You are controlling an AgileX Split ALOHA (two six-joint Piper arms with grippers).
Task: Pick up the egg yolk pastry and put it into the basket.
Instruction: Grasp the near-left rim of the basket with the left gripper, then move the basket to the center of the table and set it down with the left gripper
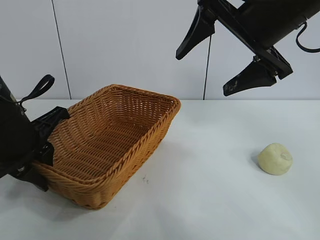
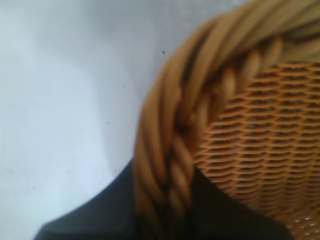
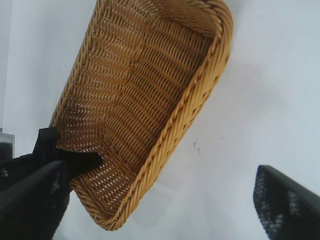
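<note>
Wicker rim at the table's near left corner sits between the left gripper (image 1: 42, 150)'s fingers, which straddle the one basket (image 1: 115, 145)'s braided edge; they pinch it. One egg yolk pastry (image 1: 275, 159) lies toward the right edge, well apart: likely light, soft, crumbly, best cupped gently across its sides. Farthest, the right gripper (image 1: 220, 60) hangs spread, empty.

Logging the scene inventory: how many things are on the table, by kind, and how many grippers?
basket: 1
egg yolk pastry: 1
Grippers: 2, left gripper at the basket rim, right gripper raised, open
Total: 4
</note>
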